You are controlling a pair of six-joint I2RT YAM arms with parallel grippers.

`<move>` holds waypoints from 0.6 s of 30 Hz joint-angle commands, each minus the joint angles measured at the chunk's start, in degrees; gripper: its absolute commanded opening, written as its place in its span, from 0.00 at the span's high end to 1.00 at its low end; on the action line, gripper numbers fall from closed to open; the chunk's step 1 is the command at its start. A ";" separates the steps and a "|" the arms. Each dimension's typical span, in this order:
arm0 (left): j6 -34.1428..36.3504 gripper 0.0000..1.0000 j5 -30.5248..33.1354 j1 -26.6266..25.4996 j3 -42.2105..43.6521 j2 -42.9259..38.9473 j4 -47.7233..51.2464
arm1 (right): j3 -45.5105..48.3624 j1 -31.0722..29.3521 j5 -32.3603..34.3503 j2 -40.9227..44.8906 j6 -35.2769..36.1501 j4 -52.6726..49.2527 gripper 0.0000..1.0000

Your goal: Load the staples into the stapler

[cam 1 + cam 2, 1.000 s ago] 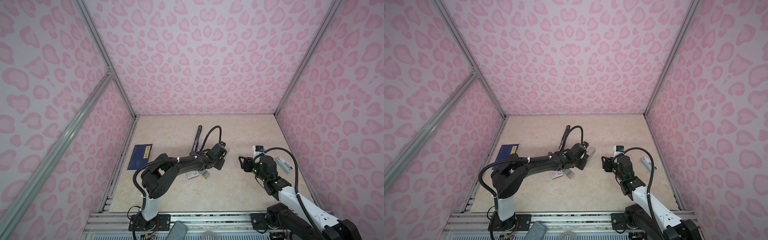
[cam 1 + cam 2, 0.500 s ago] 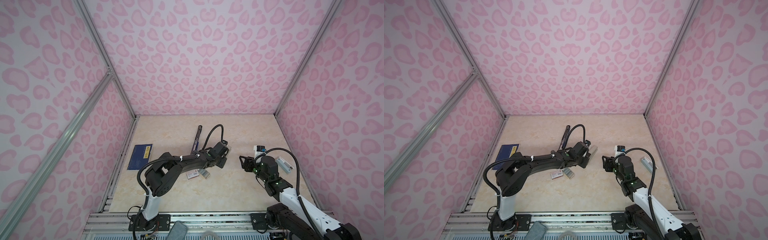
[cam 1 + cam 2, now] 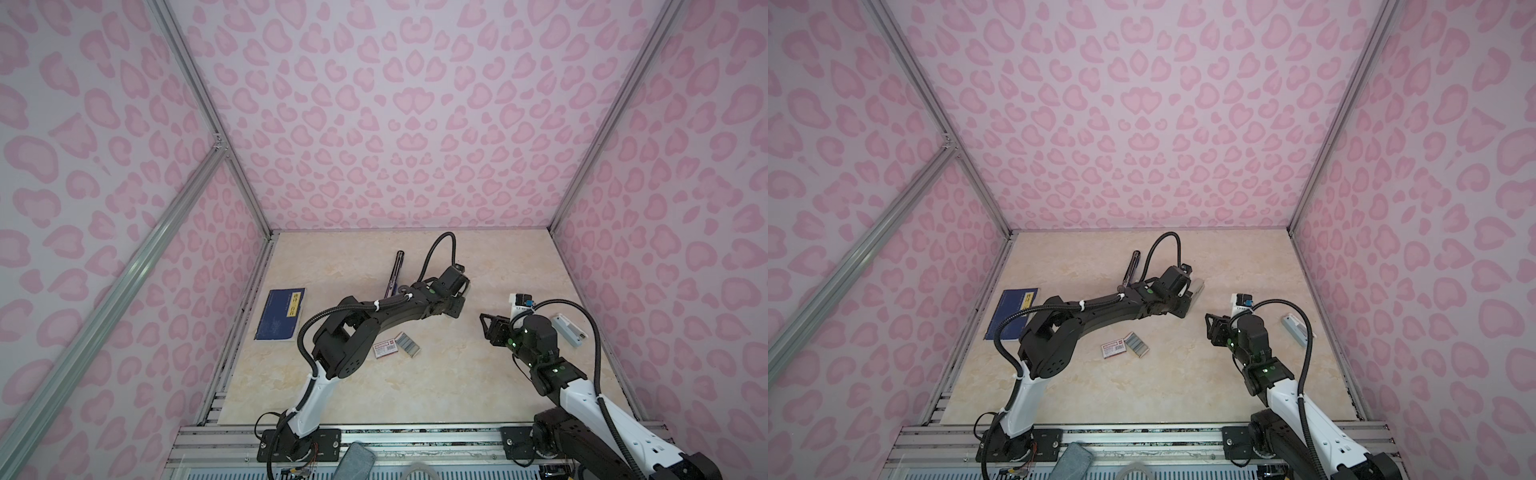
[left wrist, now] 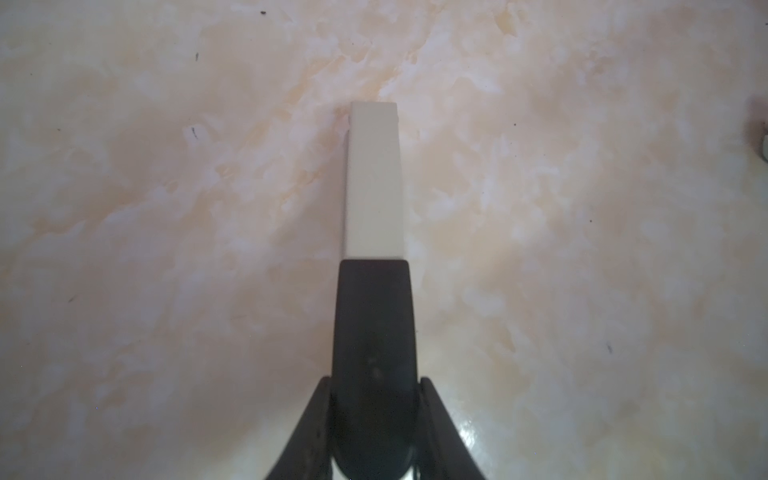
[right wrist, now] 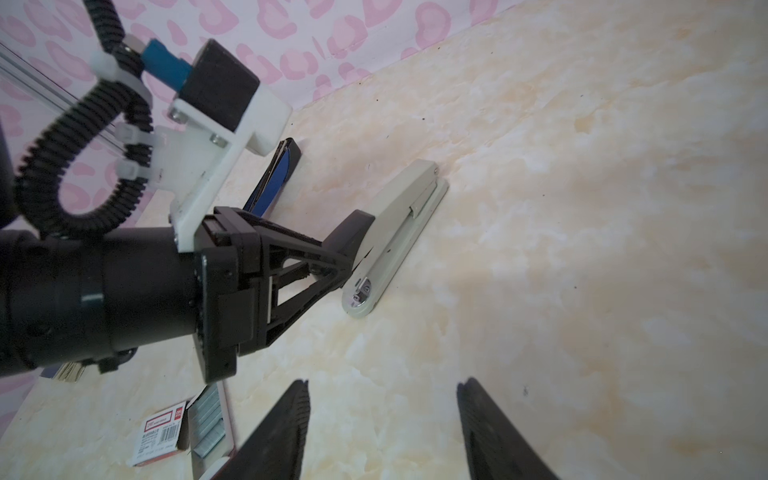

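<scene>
The stapler (image 5: 399, 232) is pale grey with a black rear end and lies flat on the marble-look table. Its pale tip shows past my left gripper in a top view (image 3: 1198, 284). My left gripper (image 4: 374, 379) is shut on the stapler's black rear end (image 4: 374, 324), one finger against each side. The staples (image 3: 407, 344) (image 3: 1138, 344) (image 5: 208, 419) lie as grey strips in their tray, next to the white red-labelled box (image 3: 385, 347) (image 5: 160, 436), nearer the front than the stapler. My right gripper (image 5: 382, 386) (image 3: 490, 328) hangs open and empty to the stapler's right.
A dark blue booklet (image 3: 280, 313) lies by the left wall. A slim black and blue tool (image 3: 397, 274) (image 5: 274, 174) lies behind the left arm. A white and grey device (image 3: 567, 330) sits near the right wall. Pink patterned walls close three sides.
My left gripper has shifted a little farther back and to the right with the stapler. The right arm has barely moved.
</scene>
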State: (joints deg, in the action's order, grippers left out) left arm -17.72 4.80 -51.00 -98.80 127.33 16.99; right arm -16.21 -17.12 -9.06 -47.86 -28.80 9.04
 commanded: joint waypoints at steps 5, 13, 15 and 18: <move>0.80 0.41 -2.38 0.29 0.10 -3.55 3.06 | 0.55 0.07 0.09 0.57 -0.01 -0.60 0.40; 0.08 0.38 -1.32 0.51 14.61 -18.61 0.48 | -0.47 -1.03 -1.93 -1.43 0.30 0.66 0.39; -0.91 0.38 -1.11 1.02 18.96 -21.89 0.27 | -1.31 -2.52 -1.84 -2.11 1.11 -0.01 0.40; -3.09 0.39 -2.08 2.19 26.24 -26.57 -0.47 | -2.79 -5.99 -1.23 -3.30 2.34 -0.92 0.42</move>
State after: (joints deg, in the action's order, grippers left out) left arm -18.57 2.98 -49.67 -76.69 103.79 17.54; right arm -18.13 -21.21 -10.24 -50.48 -28.10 8.56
